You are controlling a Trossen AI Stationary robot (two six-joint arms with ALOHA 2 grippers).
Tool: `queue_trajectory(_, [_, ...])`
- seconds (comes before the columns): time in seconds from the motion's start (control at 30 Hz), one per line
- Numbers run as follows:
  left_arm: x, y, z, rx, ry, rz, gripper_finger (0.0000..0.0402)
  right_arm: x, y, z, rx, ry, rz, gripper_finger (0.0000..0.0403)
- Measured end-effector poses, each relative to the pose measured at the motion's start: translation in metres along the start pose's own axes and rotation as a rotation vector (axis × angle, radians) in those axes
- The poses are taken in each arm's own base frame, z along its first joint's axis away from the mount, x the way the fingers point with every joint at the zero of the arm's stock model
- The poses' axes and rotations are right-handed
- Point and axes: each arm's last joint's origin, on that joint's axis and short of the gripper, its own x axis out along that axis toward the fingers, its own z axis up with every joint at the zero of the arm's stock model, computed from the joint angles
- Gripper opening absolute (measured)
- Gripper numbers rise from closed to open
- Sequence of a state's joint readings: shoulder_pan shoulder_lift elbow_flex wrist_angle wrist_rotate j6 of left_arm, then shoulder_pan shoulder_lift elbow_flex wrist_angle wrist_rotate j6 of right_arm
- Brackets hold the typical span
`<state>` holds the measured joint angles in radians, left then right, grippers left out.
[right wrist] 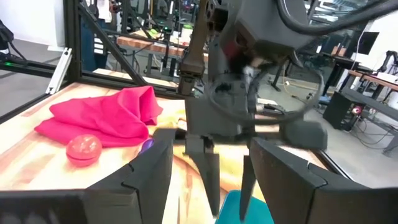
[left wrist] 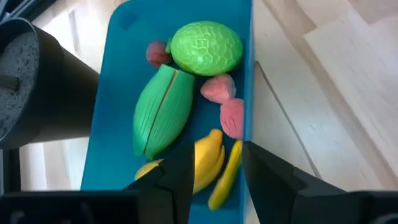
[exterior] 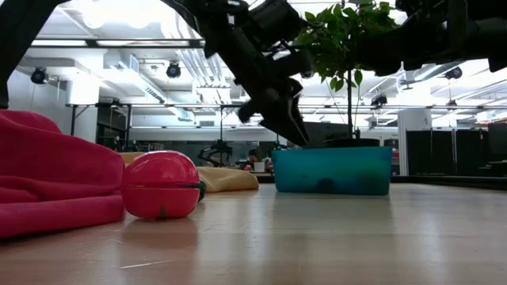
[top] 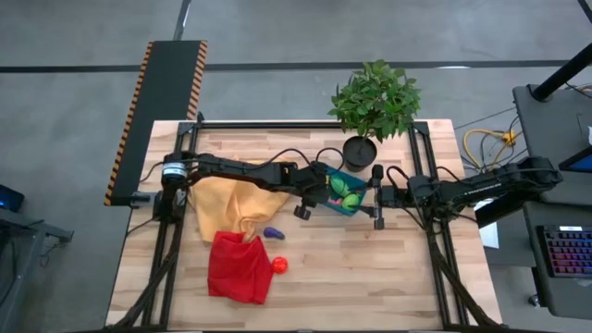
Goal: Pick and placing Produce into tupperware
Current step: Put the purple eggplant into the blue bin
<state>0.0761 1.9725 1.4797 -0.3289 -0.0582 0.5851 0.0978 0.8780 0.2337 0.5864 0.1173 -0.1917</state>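
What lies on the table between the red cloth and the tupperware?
In the high view, the purple piece and a round red one lie between the red cloth and the tupperware; otherwise bare wood.

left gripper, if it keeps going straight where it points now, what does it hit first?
Most likely the yellow toy banana lying in the shallow blue-teal plastic container. The left gripper hangs over it with open jaws framing the banana; depth is unclear, so the container's rim beside it could come first.

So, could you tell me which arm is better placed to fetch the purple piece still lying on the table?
Probably the left. Its open gripper hovers over the tupperware, and the purple piece lies on its side, by the yellow-orange cloth. The right gripper waits beyond the tupperware, farther off.
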Motion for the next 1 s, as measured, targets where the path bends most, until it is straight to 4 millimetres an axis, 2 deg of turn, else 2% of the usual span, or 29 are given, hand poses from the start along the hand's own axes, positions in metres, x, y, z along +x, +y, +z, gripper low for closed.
queue_trajectory(0.1, [-0.019,0.000,0.004,0.008,0.033,-0.011,0.0120,0.000,0.000,0.000,-0.001,0.005,-0.015,0.0210])
queue_trajectory(0.3, [-0.079,-0.004,0.014,-0.037,0.029,-0.016,0.0121,0.000,0.000,-0.001,-0.004,0.010,-0.015,0.0210])
queue_trajectory(0.47, [-0.131,0.000,0.020,-0.098,-0.061,0.024,0.0121,0.000,0.000,-0.001,-0.004,0.009,-0.015,0.0210])
queue_trajectory(0.63, [-0.167,0.007,0.023,-0.121,-0.143,0.072,0.0122,0.000,0.000,-0.001,0.000,0.009,-0.015,0.0210])
queue_trajectory(0.73, [-0.176,0.008,0.022,-0.197,-0.151,0.083,0.0138,0.000,0.000,-0.001,0.000,0.009,-0.015,0.0210])
queue_trajectory(1.0, [-0.173,-0.010,0.005,-0.365,0.086,-0.001,0.0243,0.000,0.000,-0.001,0.000,0.008,-0.014,0.0210])
